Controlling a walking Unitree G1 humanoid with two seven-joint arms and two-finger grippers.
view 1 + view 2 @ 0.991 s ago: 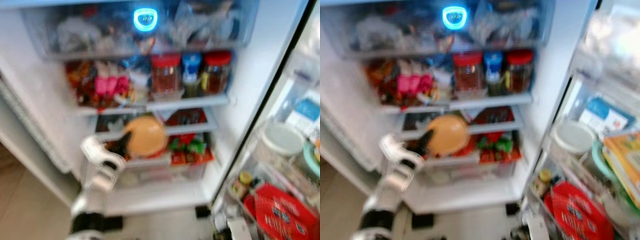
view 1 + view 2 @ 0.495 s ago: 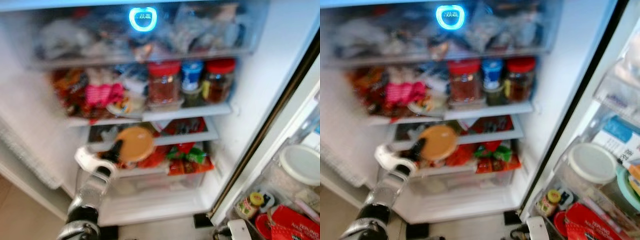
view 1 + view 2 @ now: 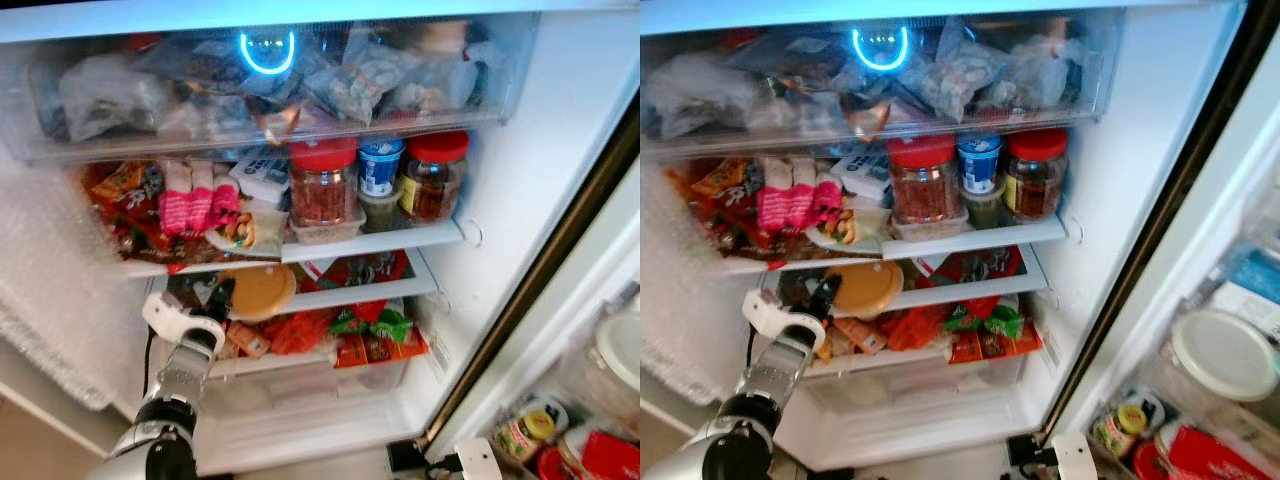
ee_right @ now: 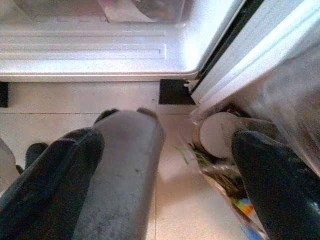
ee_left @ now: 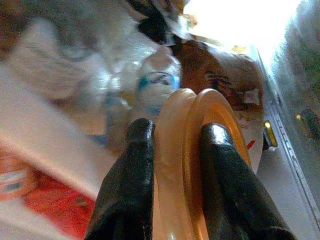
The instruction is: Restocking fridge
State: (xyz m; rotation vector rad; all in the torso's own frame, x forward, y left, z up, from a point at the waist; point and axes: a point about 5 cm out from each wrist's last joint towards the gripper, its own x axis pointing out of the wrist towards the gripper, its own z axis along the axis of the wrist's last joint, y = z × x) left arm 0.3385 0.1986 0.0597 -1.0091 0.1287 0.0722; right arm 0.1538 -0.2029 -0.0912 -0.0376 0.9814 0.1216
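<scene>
Far left: bubble-textured lining on the inner wall of the open fridge. Beside it, left gripper reaching into the middle shelf, black fingers clamped on the edge of an orange lidded container; container tilted, held at the shelf's left end, just under the shelf above. Below it, red and green snack packets piled over the clear bottom drawer.

Up top, a clear drawer stuffed with bags, a glowing blue ring light at its front. On the shelf beneath: pink packets, then two red-lidded jars flanking a blue-capped tub.

Further right, the dark door seal, then door bins with a white-lidded container and a small yellow-capped jar.

Right gripper low near the floor by the fridge's bottom corner, fingers spread wide, holding nothing; a grey cylinder between them in the wrist view, what it is unclear.
</scene>
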